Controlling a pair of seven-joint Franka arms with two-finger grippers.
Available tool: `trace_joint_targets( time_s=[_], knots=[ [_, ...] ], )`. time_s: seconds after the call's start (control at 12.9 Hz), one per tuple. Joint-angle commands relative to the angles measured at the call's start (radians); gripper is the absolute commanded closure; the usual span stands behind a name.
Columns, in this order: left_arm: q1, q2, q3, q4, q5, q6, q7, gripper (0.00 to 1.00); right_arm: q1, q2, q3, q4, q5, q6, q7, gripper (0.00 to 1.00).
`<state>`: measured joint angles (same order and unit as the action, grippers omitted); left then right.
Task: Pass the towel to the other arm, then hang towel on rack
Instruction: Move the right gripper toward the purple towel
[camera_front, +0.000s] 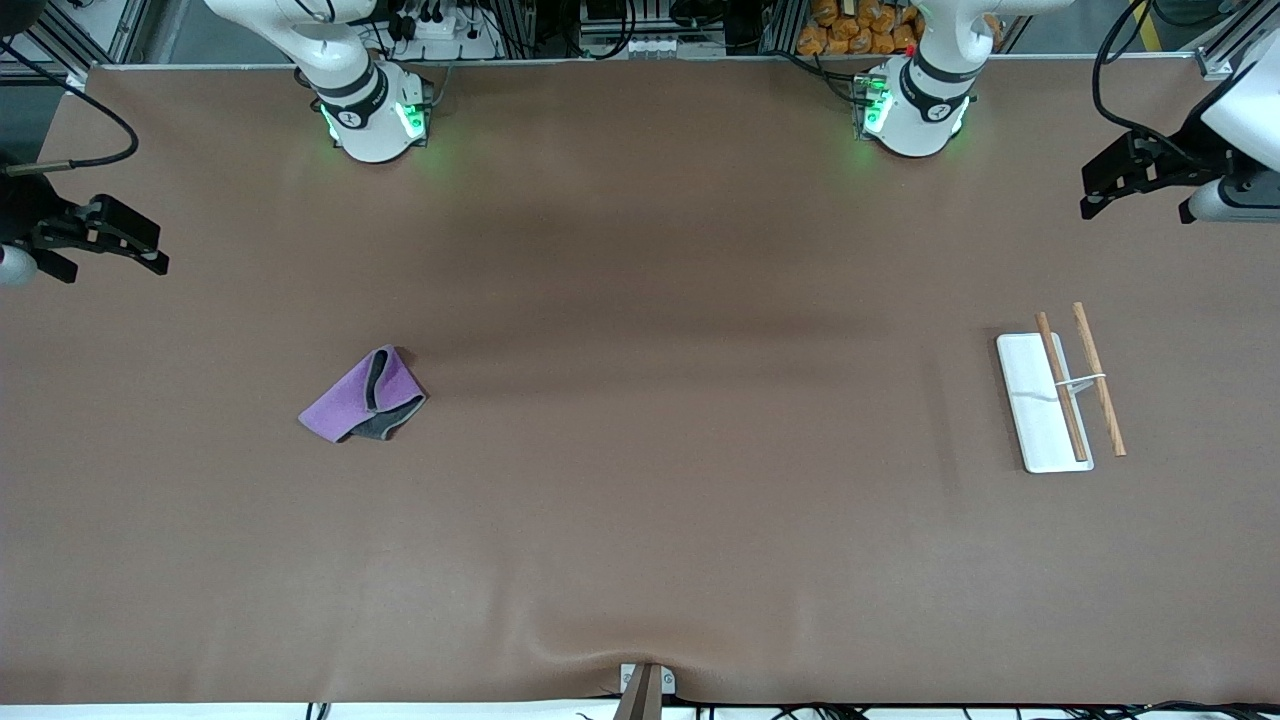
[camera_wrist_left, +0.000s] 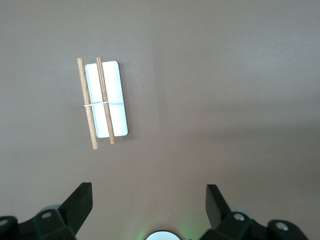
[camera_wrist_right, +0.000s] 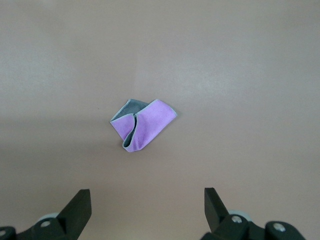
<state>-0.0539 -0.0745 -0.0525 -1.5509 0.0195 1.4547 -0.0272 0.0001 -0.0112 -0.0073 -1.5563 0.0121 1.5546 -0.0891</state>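
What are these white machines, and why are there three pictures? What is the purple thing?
Those are two robot arms standing at a brown table. Each ends in a gripper, a hand with two black fingers. The big picture is from a camera high up, facing the robots. The two smaller ones are from little cameras on the robots' wrists, looking down past their own fingers. The purple thing is a towel, lying crumpled toward the right arm's end of the table. Toward the left arm's end stands a rack: a white base with two wooden rods. The right gripper hangs above its end of the table, the left gripper above its own. Both are open and hold nothing.
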Motion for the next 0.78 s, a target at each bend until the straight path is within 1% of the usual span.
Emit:
trace_joint_targets(
  time_s=[0.0, 0.23, 0.39, 0.47, 0.54, 0.7],
  knots=[
    [0.005, 0.001, -0.001, 0.006, -0.010, -0.014, -0.011, 0.00, 0.005, -0.023, 0.001, -0.014, -0.014, -0.007, 0.014, 0.00],
    [0.008, 0.002, -0.001, 0.012, -0.009, -0.013, -0.011, 0.00, 0.000, -0.018, 0.001, -0.013, -0.017, -0.005, 0.003, 0.00],
    [0.009, 0.002, -0.001, 0.012, -0.012, -0.014, -0.013, 0.00, -0.005, 0.003, 0.000, -0.013, -0.021, 0.001, -0.001, 0.00],
    [0.008, 0.004, -0.001, 0.012, -0.010, -0.013, -0.013, 0.00, -0.006, 0.007, 0.000, -0.008, -0.041, 0.002, 0.000, 0.00],
    [0.012, 0.004, -0.001, 0.009, -0.012, -0.013, -0.016, 0.00, -0.006, 0.031, 0.000, -0.007, -0.050, 0.004, 0.000, 0.00],
    [0.016, 0.007, -0.001, 0.006, -0.012, -0.014, -0.017, 0.00, -0.005, 0.051, 0.001, -0.017, -0.050, -0.016, 0.003, 0.00]
  ],
)
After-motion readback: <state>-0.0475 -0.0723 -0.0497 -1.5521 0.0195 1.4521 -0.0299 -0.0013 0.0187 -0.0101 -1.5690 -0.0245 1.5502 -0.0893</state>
